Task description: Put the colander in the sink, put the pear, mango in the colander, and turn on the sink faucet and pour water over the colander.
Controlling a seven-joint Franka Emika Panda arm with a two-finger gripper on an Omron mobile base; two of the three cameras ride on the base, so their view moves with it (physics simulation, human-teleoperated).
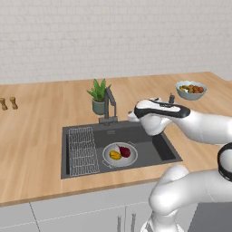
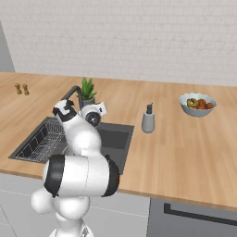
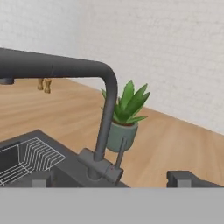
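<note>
The silver colander (image 1: 120,154) sits in the dark grey sink (image 1: 156,149), right of the wire rack (image 1: 83,152). Inside it lie the yellow-orange mango (image 1: 115,155) and the dark red pear (image 1: 125,152). The dark angular faucet (image 1: 108,106) stands at the sink's back edge, its spout reaching over the basin, and no water is visible. My gripper (image 1: 131,116) hovers just right of the faucet, level with its base. In the hand view the open gripper (image 3: 111,181) faces the faucet's base (image 3: 99,166) and its thin lever (image 3: 119,153), with nothing between the fingertips (image 3: 183,178).
A potted green plant (image 1: 99,96) stands right behind the faucet. A grey soap bottle (image 2: 148,120) is on the counter right of the sink, and a pale bowl of fruit (image 1: 191,89) sits further right. Two small shakers (image 1: 8,103) stand at the far left.
</note>
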